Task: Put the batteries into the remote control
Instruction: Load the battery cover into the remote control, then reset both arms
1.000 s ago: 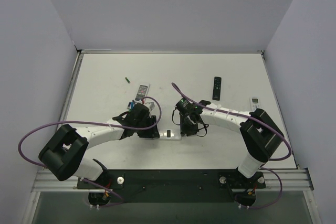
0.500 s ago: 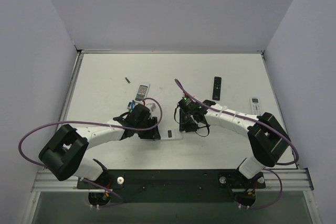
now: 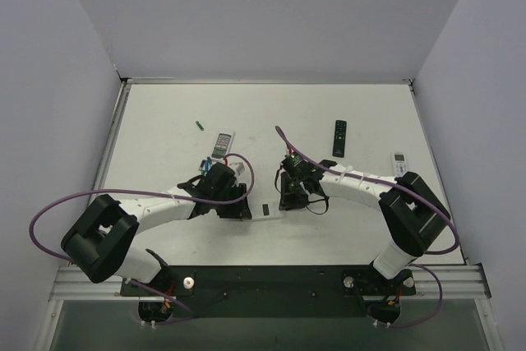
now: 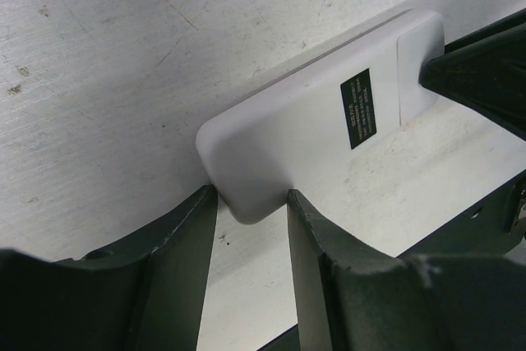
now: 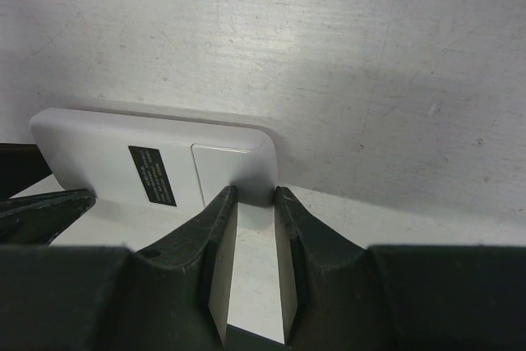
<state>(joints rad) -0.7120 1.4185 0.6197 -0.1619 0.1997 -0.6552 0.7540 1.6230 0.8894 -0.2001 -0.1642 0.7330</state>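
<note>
Remote (image 4: 312,129) leftward on scuffed table (image 4: 123,55)

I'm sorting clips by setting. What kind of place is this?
Probably a robot lab test cell: a left arm and right arm mounted side by side on a metal frame, working on a white table boxed in by blank walls.

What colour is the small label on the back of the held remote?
The label is black with pale print; clearest in the left wrist view.
</note>
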